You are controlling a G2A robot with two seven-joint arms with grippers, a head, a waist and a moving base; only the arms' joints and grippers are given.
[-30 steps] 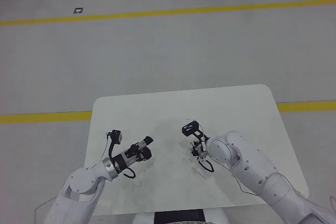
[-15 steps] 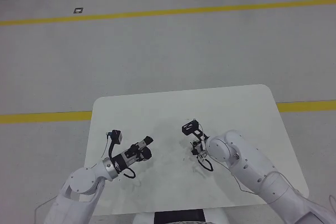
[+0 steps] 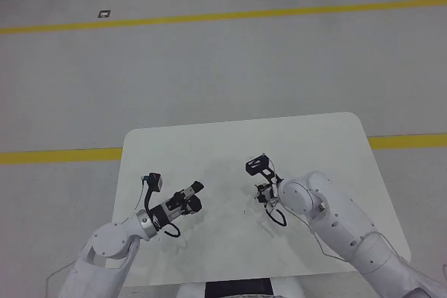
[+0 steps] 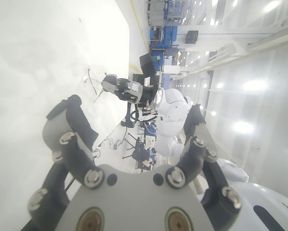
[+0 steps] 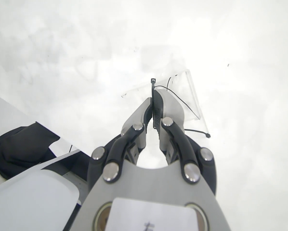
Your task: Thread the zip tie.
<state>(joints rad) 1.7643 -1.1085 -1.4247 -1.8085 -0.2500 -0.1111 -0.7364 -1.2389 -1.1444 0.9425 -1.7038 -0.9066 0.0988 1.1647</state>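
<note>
Slightly farther out over the table [image 3: 320,141] now sits my right claw [image 5: 155,97] — pinched tight on the zip tie [image 5: 153,81], whose head pokes past the fingertips [image 5: 163,96]. My left claw [image 4: 132,121] has not budged — spread wide, empty, well apart from the tie. So the tie is secured, I judge; threading tail through head is not yet begun.

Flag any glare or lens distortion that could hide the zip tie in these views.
Left wrist view: glare washes the table to a pale haze, lamps bloom, beams bow toward the edges. Right wrist view: table bright and blotchy, yet the zip tie reads dark against it, pinched in the shut right tool. Top view: even light, no glare; zip tie too small to make out.
</note>
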